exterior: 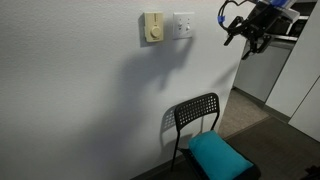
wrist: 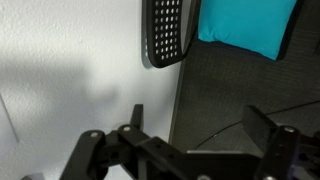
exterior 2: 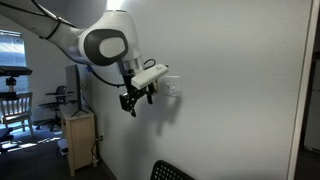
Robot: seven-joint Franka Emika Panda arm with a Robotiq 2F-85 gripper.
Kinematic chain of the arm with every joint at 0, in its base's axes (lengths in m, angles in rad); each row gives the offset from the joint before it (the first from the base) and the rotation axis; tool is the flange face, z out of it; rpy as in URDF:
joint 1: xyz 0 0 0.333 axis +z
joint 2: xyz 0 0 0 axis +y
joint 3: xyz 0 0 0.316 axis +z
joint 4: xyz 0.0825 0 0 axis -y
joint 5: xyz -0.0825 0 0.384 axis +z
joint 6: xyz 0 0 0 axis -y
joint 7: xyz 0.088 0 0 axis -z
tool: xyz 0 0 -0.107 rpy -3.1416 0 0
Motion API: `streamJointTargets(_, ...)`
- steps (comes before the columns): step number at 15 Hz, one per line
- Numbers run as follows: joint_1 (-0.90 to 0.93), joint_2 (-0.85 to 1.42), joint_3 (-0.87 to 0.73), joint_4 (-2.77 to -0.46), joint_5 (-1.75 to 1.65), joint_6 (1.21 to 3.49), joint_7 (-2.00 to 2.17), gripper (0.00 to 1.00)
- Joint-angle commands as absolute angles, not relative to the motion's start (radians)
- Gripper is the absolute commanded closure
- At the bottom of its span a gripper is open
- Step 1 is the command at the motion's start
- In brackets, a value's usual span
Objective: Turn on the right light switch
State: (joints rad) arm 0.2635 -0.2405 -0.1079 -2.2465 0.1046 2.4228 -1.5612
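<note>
The right light switch (exterior: 182, 25) is a white square plate on the white wall, next to a narrower cream-yellow plate with a knob (exterior: 152, 28). It also shows in an exterior view (exterior 2: 172, 86), partly behind the arm. My gripper (exterior: 246, 34) hangs in the air to the right of the switch, apart from it, fingers open and empty. It also shows in an exterior view (exterior 2: 133, 102), below and beside the switch. In the wrist view the two fingers (wrist: 200, 120) are spread wide over the floor; the edge of the switch plate shows at the left of that view.
A black mesh chair (exterior: 196, 115) with a teal cushion (exterior: 218, 155) stands against the wall below the switches; it shows in the wrist view (wrist: 166, 30). A cabinet (exterior 2: 78, 135) and a chair (exterior 2: 12, 100) stand in the room behind the arm.
</note>
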Motion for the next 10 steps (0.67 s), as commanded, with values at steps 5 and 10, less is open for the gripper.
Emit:
streamJointTargets(5, 0.192, -0.148, -0.026, -2.175, 0.061, 2.482, -1.501, 0.0)
streamJointTargets(10, 0.178, -0.021, 0.006, -2.048, 0.021, 2.51, -1.477, 0.0)
